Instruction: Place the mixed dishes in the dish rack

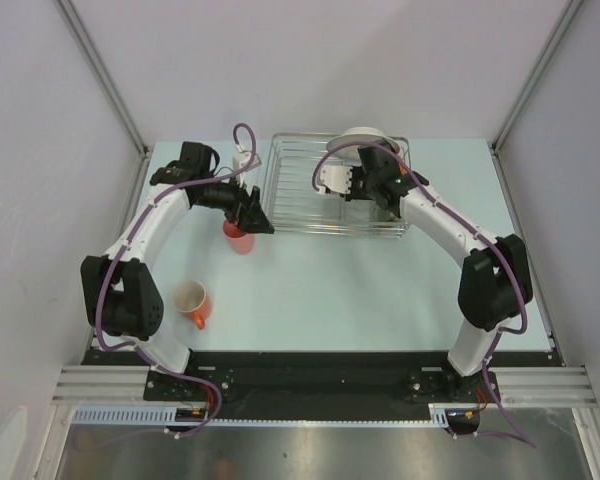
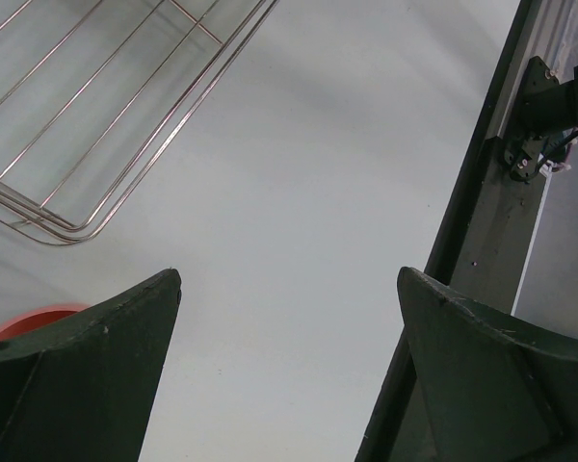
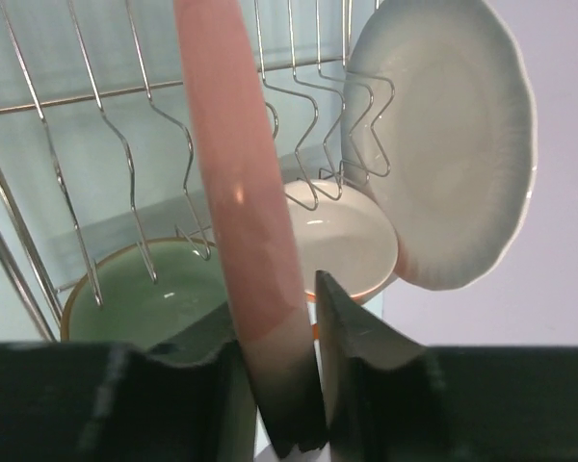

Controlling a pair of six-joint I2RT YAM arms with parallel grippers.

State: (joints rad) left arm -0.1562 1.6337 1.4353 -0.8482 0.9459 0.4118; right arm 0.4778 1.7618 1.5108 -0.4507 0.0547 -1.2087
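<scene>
Rack [image 3: 77, 99] behind pink plate [image 3: 236, 173] (in gripper [image 3: 275, 318])

- what's underneath it all?
- a pale blue-green table [image 1: 320, 290], matte and plain.
- and around the table?
- white panels: a back wall [image 1: 310, 60] past its far edge, a left wall [image 1: 40, 170] along one side and a right wall [image 1: 580, 210] along the other. a slanted aluminium post rises from the table's far left corner [image 1: 105, 80], and another from its far right corner [image 1: 536, 75].
- nearer than the table?
- a black strip [image 1: 320, 366] runs along its near edge. an aluminium rail [image 1: 100, 384] shows just beyond that strip, and a brushed steel sheet [image 1: 310, 452] lies nearest of all.
</scene>
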